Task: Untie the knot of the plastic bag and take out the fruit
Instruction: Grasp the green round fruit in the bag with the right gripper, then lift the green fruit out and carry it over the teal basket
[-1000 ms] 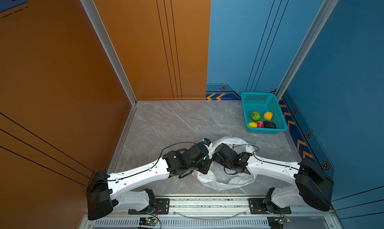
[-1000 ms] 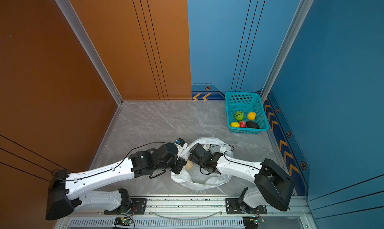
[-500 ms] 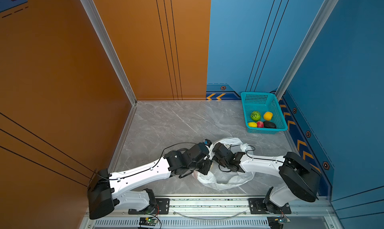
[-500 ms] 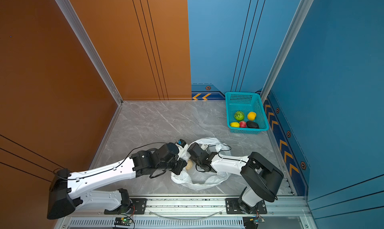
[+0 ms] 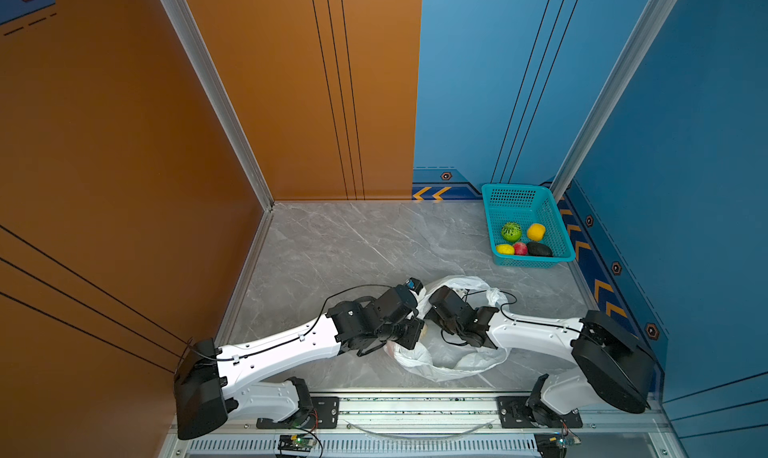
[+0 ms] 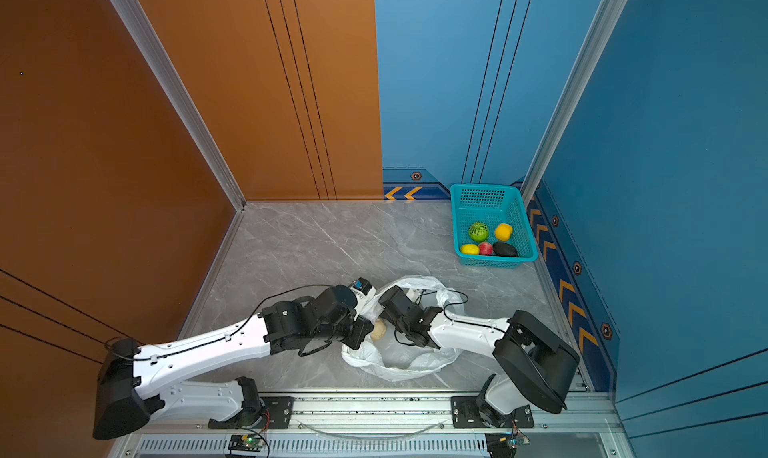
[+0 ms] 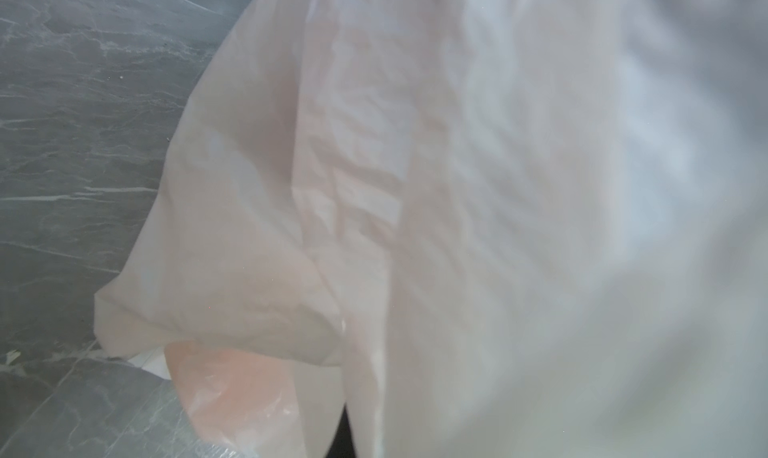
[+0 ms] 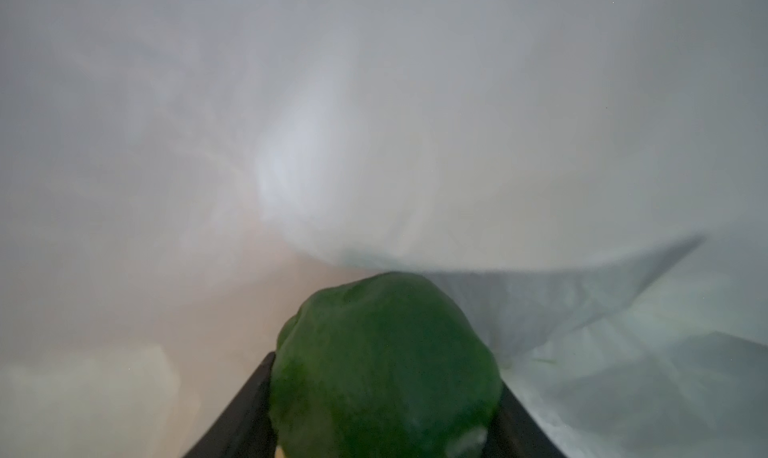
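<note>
My two top views hang high over the worktop's (image 5: 353,244) near edge, side by side, looking down toward its far corners. Both take in nearly the same whole scene, from my base rail (image 5: 415,406) to the basket (image 5: 515,196) in the far right corner. My left wrist camera sits right against the plastic bag (image 7: 457,186), with worktop showing beside it. My right wrist camera looks from inside the bag, very near the green fruit (image 8: 382,364).

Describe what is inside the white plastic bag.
The plastic bag holds a green fruit in the right gripper and a cream knobbly fruit near its mouth. Its crumpled folds hide anything else.
</note>
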